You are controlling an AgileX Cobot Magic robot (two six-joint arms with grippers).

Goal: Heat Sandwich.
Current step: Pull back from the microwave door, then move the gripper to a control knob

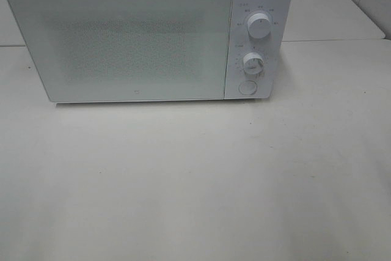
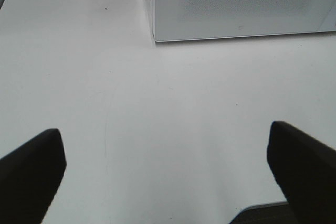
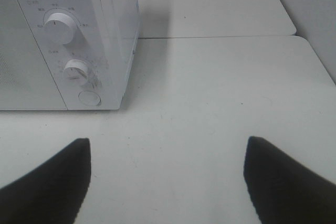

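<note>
A white microwave [image 1: 122, 38] is sitting at the back of a white table [image 1: 195, 181], its dotted door [image 1: 119, 41] lying shut and flush with the front. To the right of the door, the panel is showing an upper knob [image 1: 259, 27], a lower knob [image 1: 252, 62] below it, and a round button [image 1: 247, 87] under both. The sandwich is showing in none of the three views. The door's pattern is hiding whatever is behind it, so I cannot tell where the sandwich is.

The left gripper [image 2: 164, 132] is hovering over the table in front of the microwave's left corner. Its two dark fingers [image 2: 31, 174] are standing wide apart with nothing between them, released. The right gripper [image 3: 168, 141] is hanging over the table in front of the microwave's right end, facing the knobs, its fingers [image 3: 286, 182] likewise spread and gripping nothing. Neither gripper is touching the microwave, and neither is appearing in the high view. A second table [image 3: 210, 3] is butting against the first behind the microwave's right side
</note>
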